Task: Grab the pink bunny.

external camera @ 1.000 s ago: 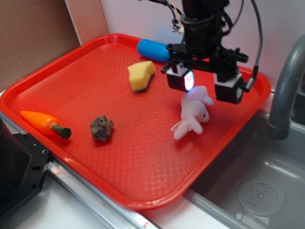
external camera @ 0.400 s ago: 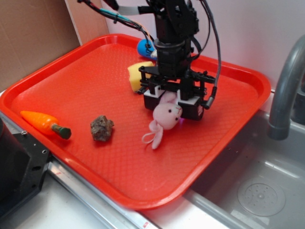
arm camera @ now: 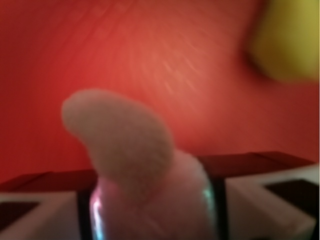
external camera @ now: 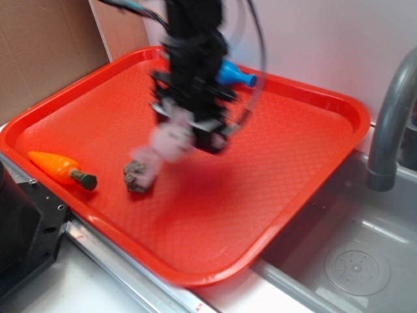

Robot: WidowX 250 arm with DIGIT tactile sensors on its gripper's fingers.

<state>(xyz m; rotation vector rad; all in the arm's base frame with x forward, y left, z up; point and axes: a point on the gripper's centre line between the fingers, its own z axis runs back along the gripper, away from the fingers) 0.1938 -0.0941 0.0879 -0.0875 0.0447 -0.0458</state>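
The pink bunny (external camera: 164, 142) is a pale pink blur hanging above the red tray (external camera: 306, 163), held between the fingers of my gripper (external camera: 189, 134). In the wrist view the bunny (arm camera: 135, 160) fills the space between both white pads, one limb or ear sticking up. My gripper (arm camera: 152, 210) is shut on it. The arm is blurred with motion over the tray's middle left, just above the brown lump (external camera: 138, 175).
An orange toy carrot (external camera: 60, 168) lies at the tray's left edge. A blue object (external camera: 233, 74) rests at the back rim. A yellow sponge (arm camera: 287, 42) shows in the wrist view, hidden behind the arm outside. A grey faucet (external camera: 389, 117) and sink stand right.
My gripper went from open beside the bunny to shut on it, and has carried it left across the tray, toward the brown lump.
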